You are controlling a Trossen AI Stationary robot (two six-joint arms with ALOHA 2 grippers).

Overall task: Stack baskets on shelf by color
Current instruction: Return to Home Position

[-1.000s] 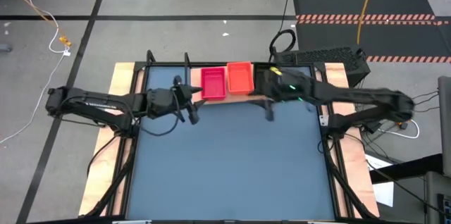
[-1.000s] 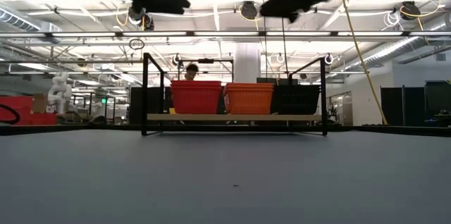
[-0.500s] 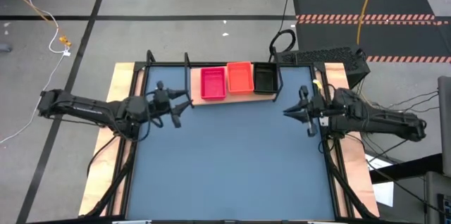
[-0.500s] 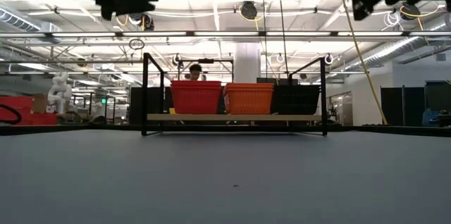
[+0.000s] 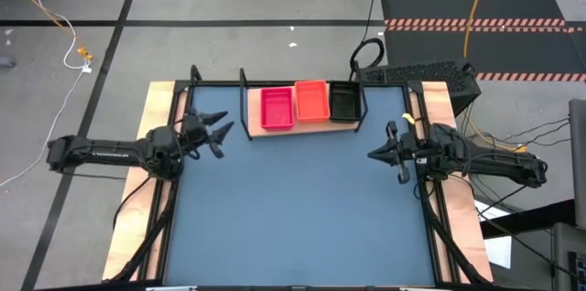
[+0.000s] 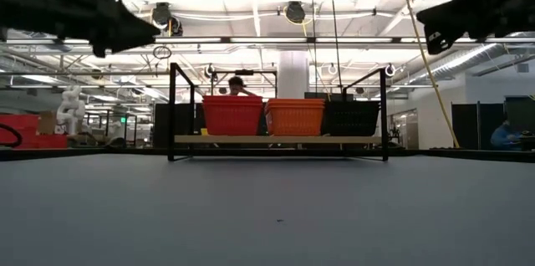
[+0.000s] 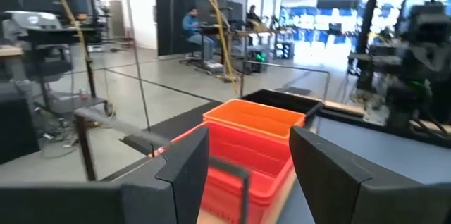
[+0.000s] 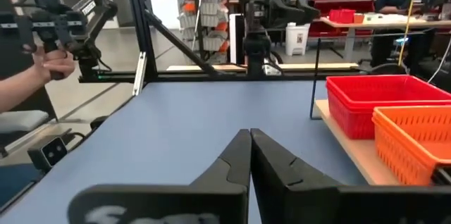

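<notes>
baskets (image 5: 312,101) stacked by colour on shelf (image 6: 280,139), left fingers (image 7: 184,176) apart, right fingers (image 8: 234,164) together

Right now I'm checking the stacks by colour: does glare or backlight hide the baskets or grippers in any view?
Low view: ceiling lights behind turn the left gripper and right gripper into dark silhouettes, yet the red baskets, orange baskets and black baskets on the shelf are evenly lit. High view: no glare on the table.
</notes>
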